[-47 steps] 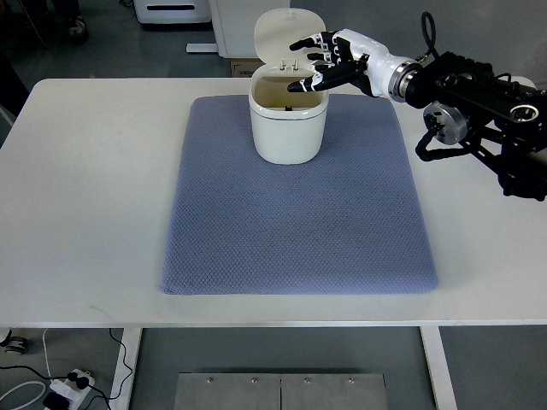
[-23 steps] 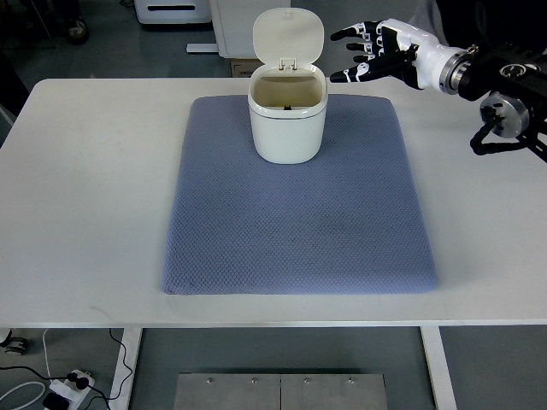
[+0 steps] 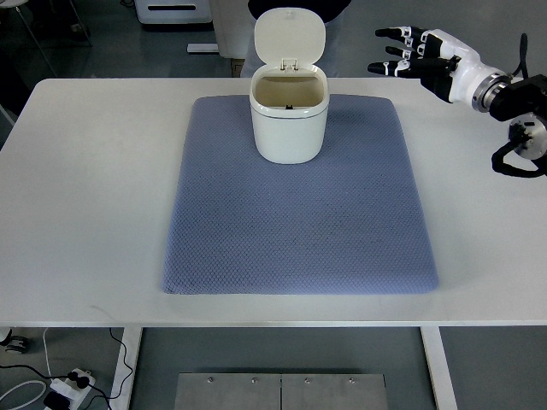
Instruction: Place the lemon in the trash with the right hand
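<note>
A white trash bin [image 3: 289, 118] stands on the far part of the blue-grey mat [image 3: 299, 213], its flip lid [image 3: 289, 36] raised upright behind the opening. Inside the bin only a small dark spot shows; no lemon can be made out anywhere. My right hand [image 3: 402, 51] hovers above the table's far right, well to the right of the bin, its fingers spread and holding nothing. The black right forearm [image 3: 521, 120] enters from the right edge. The left arm does not show.
The white table [image 3: 94, 188] carries the mat in its middle. Beyond the far edge stand white cabinets [image 3: 171, 10] and a cardboard box on the floor. A power strip with cables [image 3: 64, 386] lies under the near left corner.
My right hand has drawn back from over the bin's opening, moving right and slightly farther away, fingers still spread. The bin and mat have stayed where they were.
</note>
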Available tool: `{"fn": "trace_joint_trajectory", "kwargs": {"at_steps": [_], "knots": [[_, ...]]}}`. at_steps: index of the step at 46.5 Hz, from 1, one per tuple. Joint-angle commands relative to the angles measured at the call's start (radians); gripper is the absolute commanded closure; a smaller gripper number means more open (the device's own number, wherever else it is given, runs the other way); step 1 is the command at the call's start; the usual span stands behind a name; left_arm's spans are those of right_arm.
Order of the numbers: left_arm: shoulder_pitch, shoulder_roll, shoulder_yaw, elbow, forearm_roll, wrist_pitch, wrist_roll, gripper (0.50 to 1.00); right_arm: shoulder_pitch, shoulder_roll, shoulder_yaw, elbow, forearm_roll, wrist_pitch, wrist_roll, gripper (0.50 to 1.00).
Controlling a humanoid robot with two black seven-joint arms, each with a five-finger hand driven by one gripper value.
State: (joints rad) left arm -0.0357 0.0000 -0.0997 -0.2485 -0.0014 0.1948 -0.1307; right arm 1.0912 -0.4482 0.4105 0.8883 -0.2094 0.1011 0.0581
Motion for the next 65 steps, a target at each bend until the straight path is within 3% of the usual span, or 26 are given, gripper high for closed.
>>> {"fn": "trace_joint_trajectory", "kwargs": {"at_steps": [1,33,42,65], "knots": [[0.0,0.0,0.0,0.0,0.0,0.0,0.0,0.5,-0.03,0.0,0.042,0.0,-0.001,0.0,-0.001,0.5],[0.0,0.0,0.0,0.0,0.0,0.0,0.0,0.5,-0.353,0.016,0.422,0.009,0.002,-0.003,0.005,0.5],[0.0,0.0,0.0,0.0,0.0,0.0,0.0,0.5,-0.448,0.057,0.504,0.07,0.001,-0.017,0.009,0.5],[0.0,0.0,0.0,0.0,0.0,0.0,0.0,0.5,-0.527,0.192,0.594,0.077,-0.01,-0.028,0.151,0.5]]}}
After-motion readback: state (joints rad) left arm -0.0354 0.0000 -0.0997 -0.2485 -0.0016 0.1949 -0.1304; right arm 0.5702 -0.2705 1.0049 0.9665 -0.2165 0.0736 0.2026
